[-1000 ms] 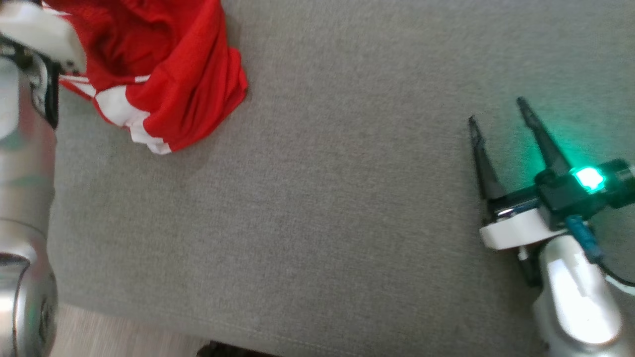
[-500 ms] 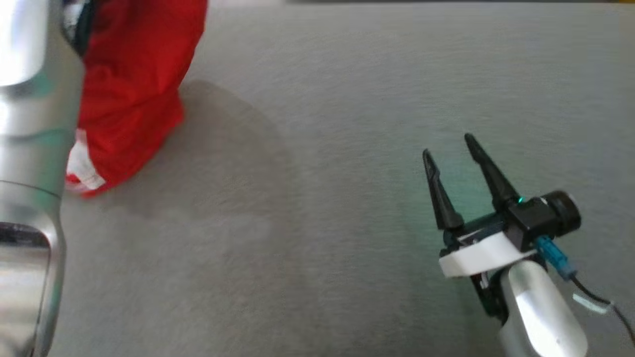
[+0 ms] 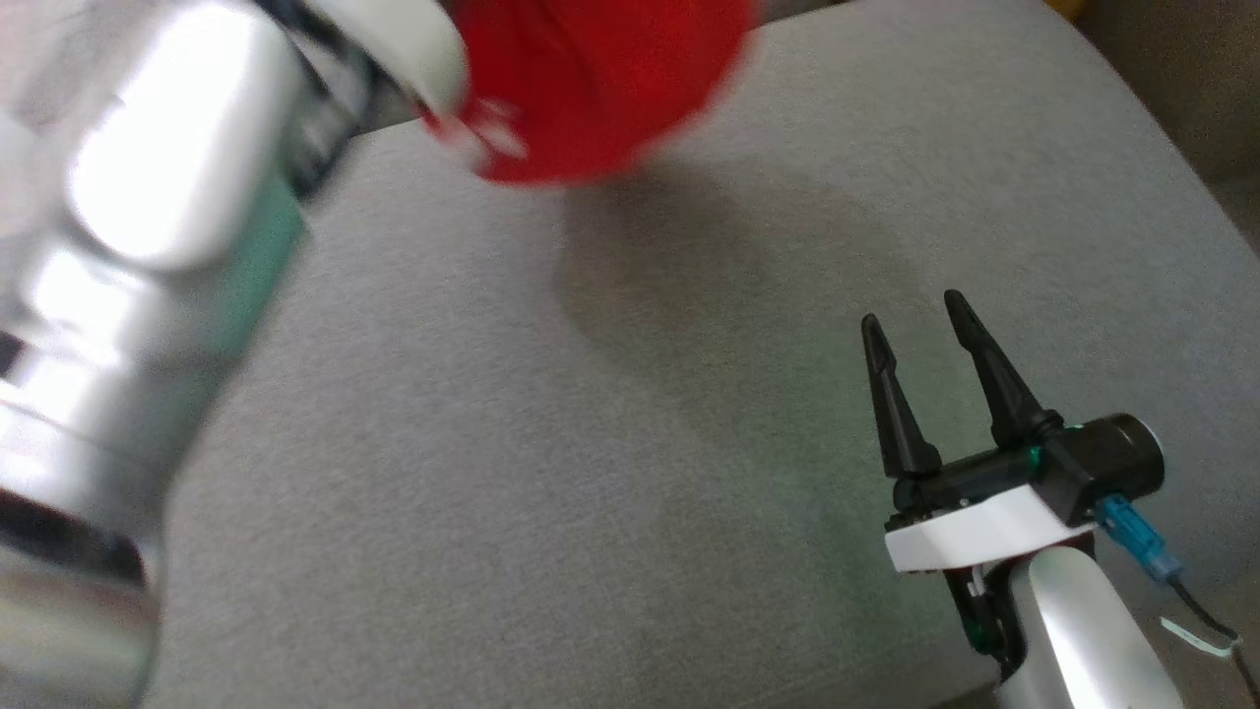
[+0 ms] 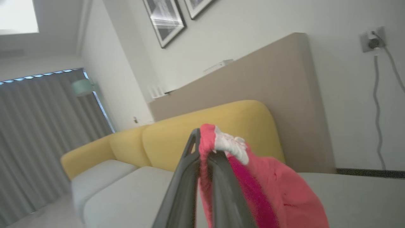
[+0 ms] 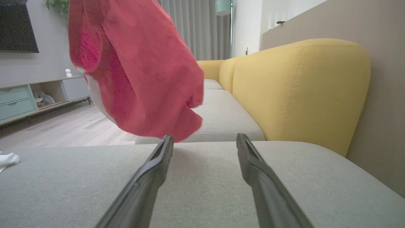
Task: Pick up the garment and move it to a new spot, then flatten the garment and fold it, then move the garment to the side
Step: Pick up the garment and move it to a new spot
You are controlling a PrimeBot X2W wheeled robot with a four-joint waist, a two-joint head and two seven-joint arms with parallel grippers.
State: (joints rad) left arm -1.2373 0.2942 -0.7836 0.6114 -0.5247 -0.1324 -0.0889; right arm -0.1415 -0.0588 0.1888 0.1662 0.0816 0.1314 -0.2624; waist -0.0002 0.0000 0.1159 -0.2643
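Note:
The garment (image 3: 591,89) is red with white trim and hangs bunched in the air above the grey cushion (image 3: 591,443), casting a shadow on it. In the left wrist view my left gripper (image 4: 204,142) is shut on the garment (image 4: 272,190), a fold of cloth pinched between its fingers. The silver left arm (image 3: 148,325) rises along the head view's left side. My right gripper (image 3: 911,315) hovers low over the cushion at the lower right, open with nothing between its fingers. In the right wrist view the garment (image 5: 139,69) dangles ahead and to the left of the right gripper (image 5: 205,139).
A yellow sofa backrest (image 5: 300,91) runs along the far side of the grey seat. A small white cloth (image 5: 8,158) lies at the cushion's left edge. A wooden floor (image 5: 63,126) and a low cabinet (image 5: 31,98) lie beyond. The cushion's right edge (image 3: 1181,177) drops off.
My left arm has lifted the garment off the cushion and carried it up and toward the middle. The head camera has tilted and turned. My right gripper has stayed open.

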